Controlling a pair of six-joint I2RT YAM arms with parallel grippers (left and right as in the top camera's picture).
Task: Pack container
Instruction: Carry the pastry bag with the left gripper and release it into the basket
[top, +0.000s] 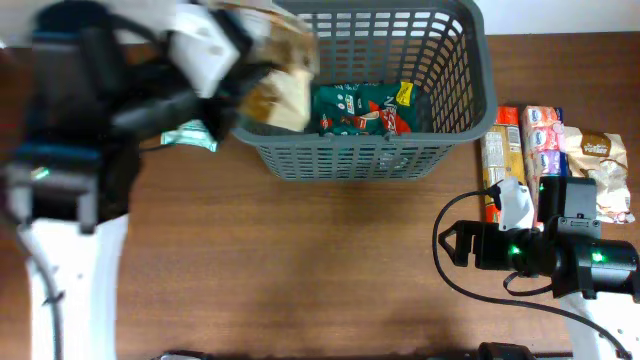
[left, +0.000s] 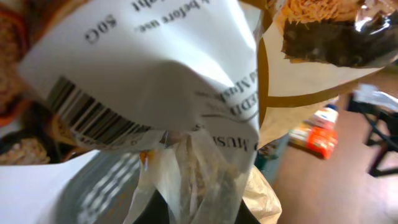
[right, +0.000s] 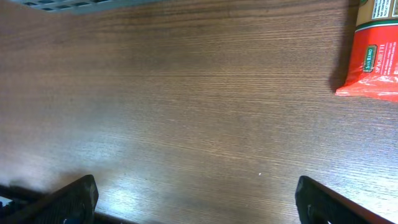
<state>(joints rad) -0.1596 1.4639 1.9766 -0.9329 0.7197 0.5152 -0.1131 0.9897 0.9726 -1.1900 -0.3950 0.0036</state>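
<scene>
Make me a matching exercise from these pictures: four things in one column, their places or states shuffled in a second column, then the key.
Things
1. green pack
2. red pack
3. beige packet
4. right gripper

Places or states
A. open, over the table
B. held by the left gripper at the left end of the basket
C. lying on the table, outside the basket
D. lying inside the basket

Pairs: 1-D, 2-C, 3-B, 4-A
</scene>
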